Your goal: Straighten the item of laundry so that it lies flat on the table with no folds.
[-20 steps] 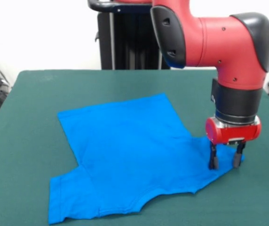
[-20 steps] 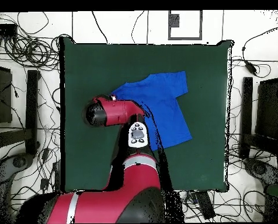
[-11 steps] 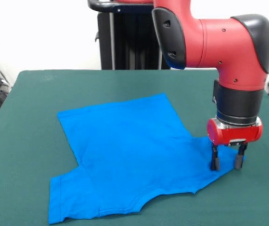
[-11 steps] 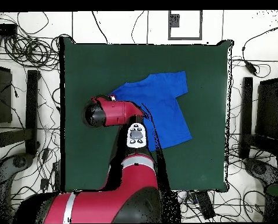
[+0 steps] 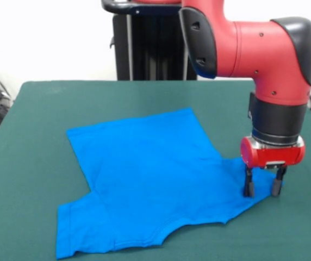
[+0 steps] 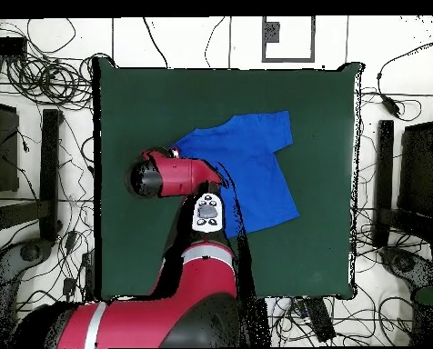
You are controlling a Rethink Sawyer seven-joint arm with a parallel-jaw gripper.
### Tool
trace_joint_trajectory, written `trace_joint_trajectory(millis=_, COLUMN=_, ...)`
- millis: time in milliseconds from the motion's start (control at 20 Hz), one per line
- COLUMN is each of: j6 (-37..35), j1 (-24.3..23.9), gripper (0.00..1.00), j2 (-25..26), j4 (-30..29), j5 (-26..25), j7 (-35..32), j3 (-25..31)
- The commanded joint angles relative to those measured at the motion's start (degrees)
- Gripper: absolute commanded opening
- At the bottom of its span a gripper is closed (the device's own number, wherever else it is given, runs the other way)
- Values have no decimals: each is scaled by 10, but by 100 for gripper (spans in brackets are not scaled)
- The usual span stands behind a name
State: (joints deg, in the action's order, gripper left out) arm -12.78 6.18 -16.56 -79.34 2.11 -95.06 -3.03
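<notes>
Laundry-wise, you've got a bright blue T-shirt (image 5: 150, 179) spread out on the green surface (image 5: 36, 109), roughly in the middle and a bit toward the camera side in the front view. It looks mostly flat already: the body is smooth and you can see the neckline scoop along the near edge, with one sleeve sticking out at the lower left corner. The other sleeve runs out to the right, and that's where your gripper (image 5: 262, 189) is parked.

The fingers (image 5: 248, 187) are pointing straight down with the gap between them fully open. The left one in the front view sits on the blue fabric of that right sleeve, and the other is right at the sleeve's outer edge. They look like they're down at cloth level, but they're not pinching any fabric, just standing on it spread apart. There's no obvious bunch of cloth lifted between them.

From the overhead view, the shirt (image 6: 252, 173) lies around the centre of the surface (image 6: 147, 100), angled a bit, and the red arm (image 6: 170, 175) covers the sleeve end, so the fingers are hidden there.
</notes>
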Motion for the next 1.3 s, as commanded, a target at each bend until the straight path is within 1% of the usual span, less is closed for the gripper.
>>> trace_joint_trajectory(millis=50, j6=48, j1=25, gripper=100, j2=45, j4=-10, j5=38, j7=-148, j3=28)
trace_joint_trajectory(millis=100, j6=58, j1=25, gripper=100, j2=44, j4=-13, j5=40, j7=-152, j3=29)
trace_joint_trajectory(millis=350, j6=45, j1=34, gripper=100, j2=51, j4=-1, j5=61, j7=-154, j3=21)
trace_joint_trajectory(millis=550, j6=55, j1=34, gripper=100, j2=45, j4=-10, j5=65, j7=-153, j3=25)
trace_joint_trajectory(millis=850, j6=43, j1=41, gripper=100, j2=38, j4=-12, j5=77, j7=-152, j3=21)
trace_joint_trajectory(millis=1300, j6=28, j1=56, gripper=100, j2=37, j4=1, j5=95, j7=-152, j3=8)
